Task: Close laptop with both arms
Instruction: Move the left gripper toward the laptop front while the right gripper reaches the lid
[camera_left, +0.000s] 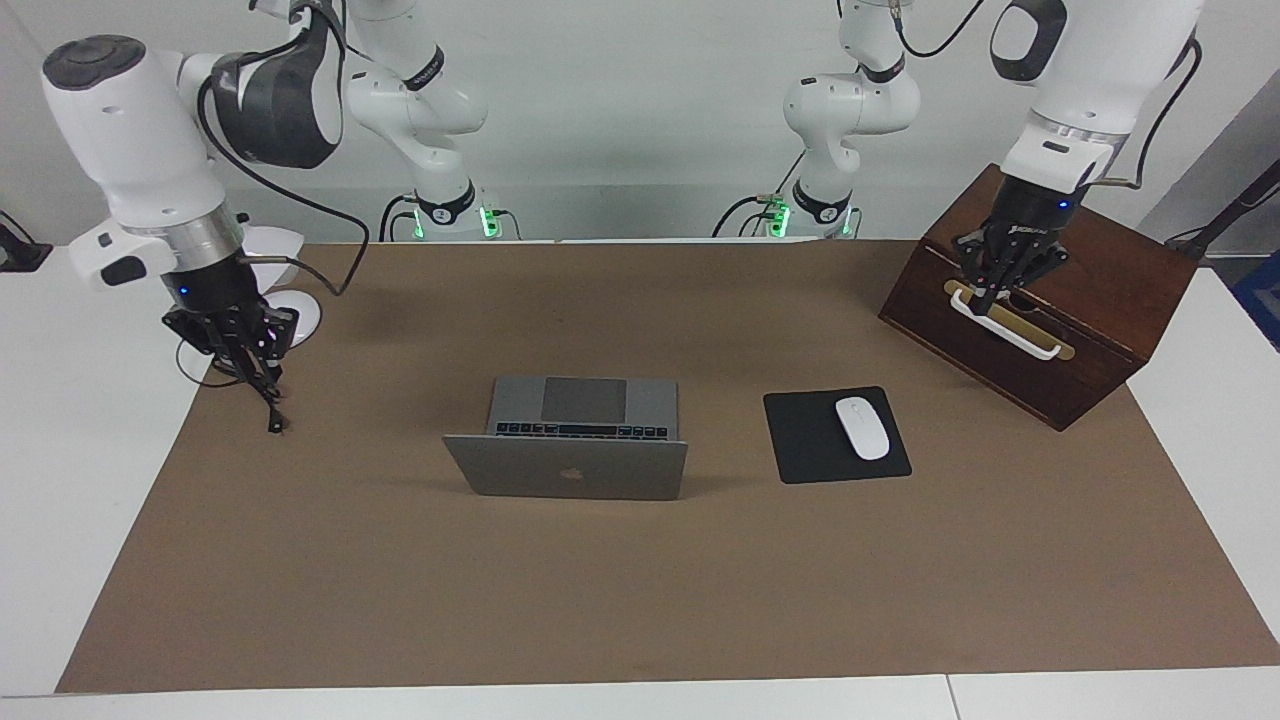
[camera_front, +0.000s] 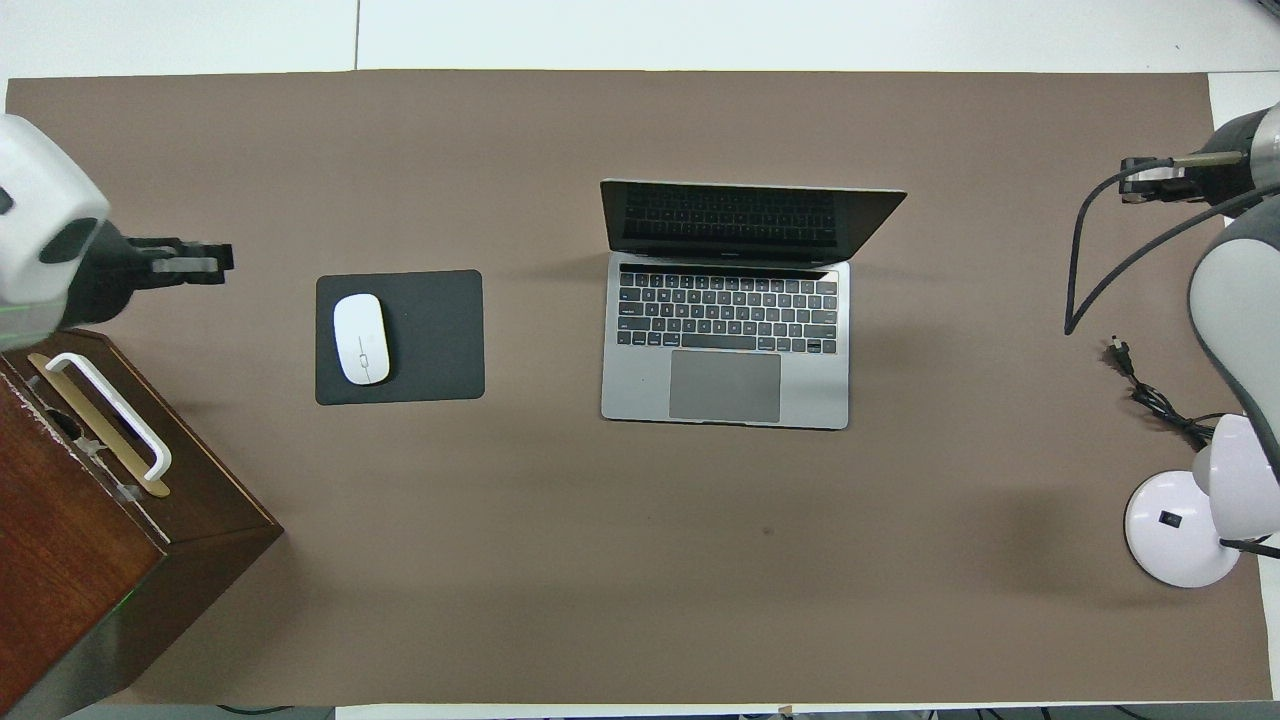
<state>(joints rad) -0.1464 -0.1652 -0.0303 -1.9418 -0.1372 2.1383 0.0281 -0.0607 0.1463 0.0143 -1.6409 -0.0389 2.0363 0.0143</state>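
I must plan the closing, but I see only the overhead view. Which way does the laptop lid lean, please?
Observer: The lid of the laptop leans away from the robots. Its outer face with the logo is bare, and nothing touches it.
Operator: Is the right gripper down on the table?
Observer: No. The right gripper hangs above the brown mat at the right arm's end, well apart from the laptop.
Operator: And the left one?
Observer: The left gripper is raised as well, at about the height of the wooden box beside it.
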